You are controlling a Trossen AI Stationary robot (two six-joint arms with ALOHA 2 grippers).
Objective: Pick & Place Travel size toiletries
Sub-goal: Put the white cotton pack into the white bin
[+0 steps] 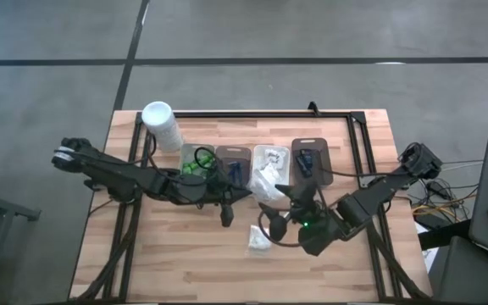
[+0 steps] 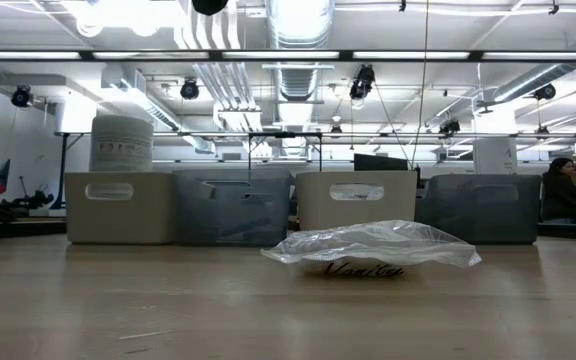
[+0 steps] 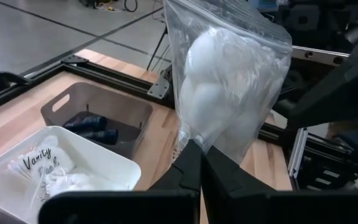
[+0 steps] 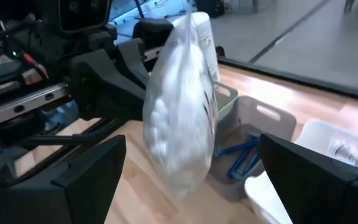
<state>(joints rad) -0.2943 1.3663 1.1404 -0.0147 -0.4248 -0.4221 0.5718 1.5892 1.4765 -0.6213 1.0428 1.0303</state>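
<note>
Clear bag (image 3: 229, 81): white puffs inside, pinched by left gripper (image 3: 199, 163) jaws (held aloft).
White tray (image 3: 98, 165): more bagged puffs.
Right gripper (image 4: 191, 168): jaws spread.

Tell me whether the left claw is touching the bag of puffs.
Touching. The left wrist view shows the left claw shut, its tips pinching the edge of the clear bag.

A clear plastic bag of white puffs (image 3: 225, 87) hangs upright above the wooden table (image 1: 176, 263), pinched at its lower edge. A second clear bag (image 2: 373, 245), printed "Vanity", lies flat on that table, near its front.
</note>
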